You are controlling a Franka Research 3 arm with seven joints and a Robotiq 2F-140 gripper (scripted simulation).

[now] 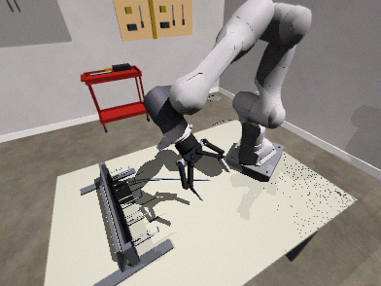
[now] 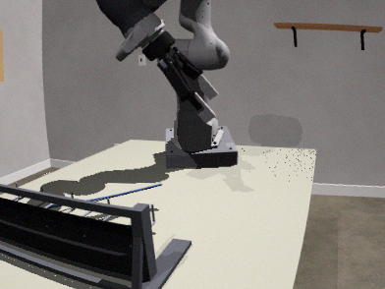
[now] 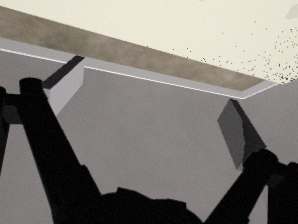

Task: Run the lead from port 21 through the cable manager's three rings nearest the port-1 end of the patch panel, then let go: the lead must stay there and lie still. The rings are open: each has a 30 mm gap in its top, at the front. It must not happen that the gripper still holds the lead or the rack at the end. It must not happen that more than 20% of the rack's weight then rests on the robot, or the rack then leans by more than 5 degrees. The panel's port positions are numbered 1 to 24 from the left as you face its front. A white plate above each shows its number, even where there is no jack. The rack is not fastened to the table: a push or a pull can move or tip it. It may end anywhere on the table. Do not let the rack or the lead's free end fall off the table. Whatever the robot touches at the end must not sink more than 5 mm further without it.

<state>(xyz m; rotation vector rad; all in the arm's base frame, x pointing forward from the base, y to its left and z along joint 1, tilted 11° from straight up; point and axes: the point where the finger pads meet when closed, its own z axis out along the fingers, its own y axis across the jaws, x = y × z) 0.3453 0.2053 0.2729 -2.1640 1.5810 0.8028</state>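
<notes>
Above the table (image 1: 209, 233) (image 2: 246, 206) (image 3: 200, 25), robot-side of the rack (image 1: 113, 214) (image 2: 139, 246): gripper (image 1: 212, 184) (image 2: 212, 104) (image 3: 155, 91) spread wide, holding nothing | blue lead (image 1: 170, 180) (image 2: 125, 192): sticking out from rack toward robot base (image 1: 250, 167) (image 2: 216, 159) | risk: splayed fingers snagging rack (it's unfastened), tipping it

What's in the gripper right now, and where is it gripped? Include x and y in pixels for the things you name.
Nothing is held; the gripper (image 1: 214, 186) (image 2: 215, 105) (image 3: 155, 91) is wide open, the lead (image 1: 170, 180) (image 2: 129, 192) outside its fingers.
</notes>
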